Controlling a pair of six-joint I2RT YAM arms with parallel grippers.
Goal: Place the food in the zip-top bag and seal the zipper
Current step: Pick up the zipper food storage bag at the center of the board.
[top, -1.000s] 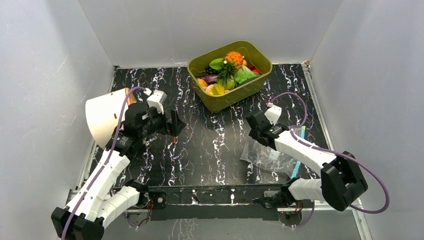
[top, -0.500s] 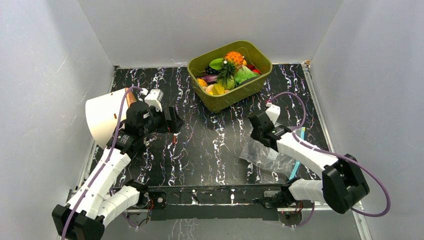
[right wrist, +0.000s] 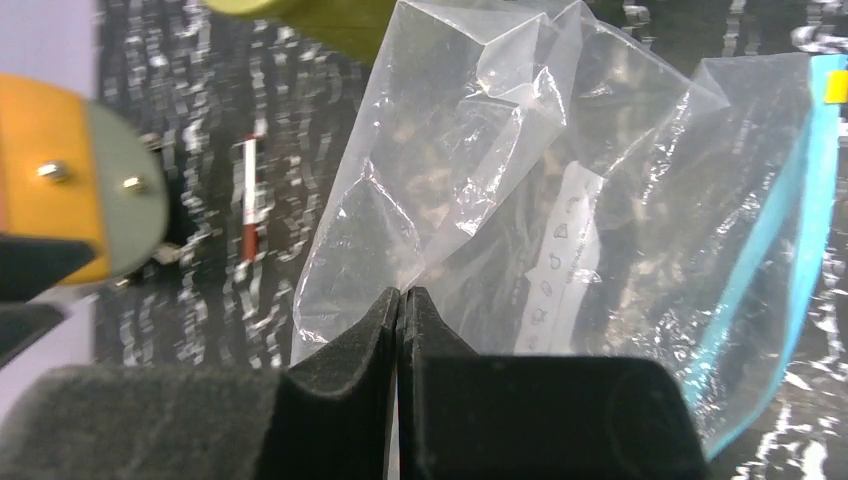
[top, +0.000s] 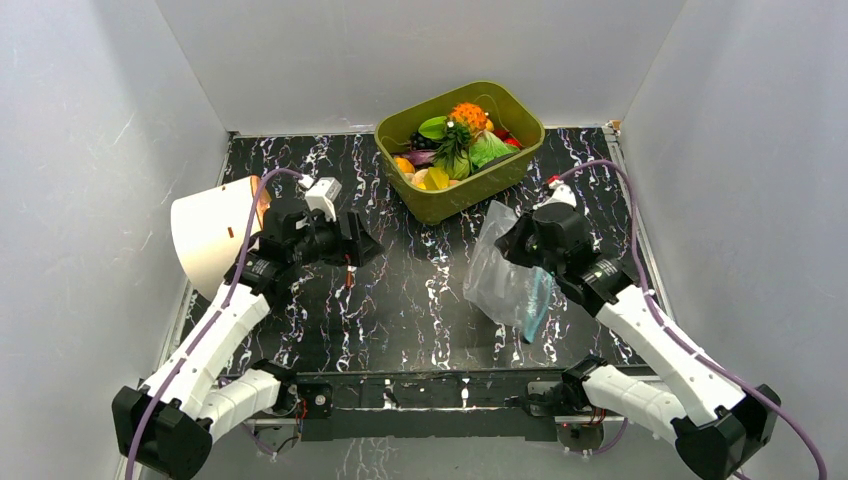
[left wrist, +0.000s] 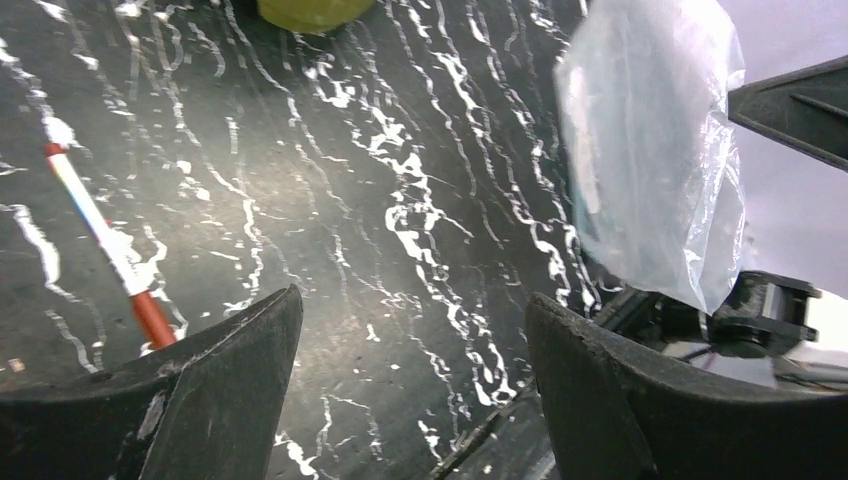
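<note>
Top and wrist views. R gripper (right wrist: pixel 398 310): jaws clenched on edge of bag (top: pixel 500 285), which hangs from it just in front of tub (top: pixel 470 195); zipper (right wrist: pixel 805 230) runs down bag's side. L gripper (left wrist: pixel 410 310): jaws apart, empty, over table (top: pixel 420 290). Food (top: pixel 455 140) sits in tub.

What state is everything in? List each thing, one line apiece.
Clear crinkly plastic zip-top bag: held up, empty.
Light-blue zipper strip: sealed or not, cannot tell.
Colourful toy food: piled in olive-green plastic tub.
Left gripper: open, empty.
Right gripper: shut on the bag.
</note>
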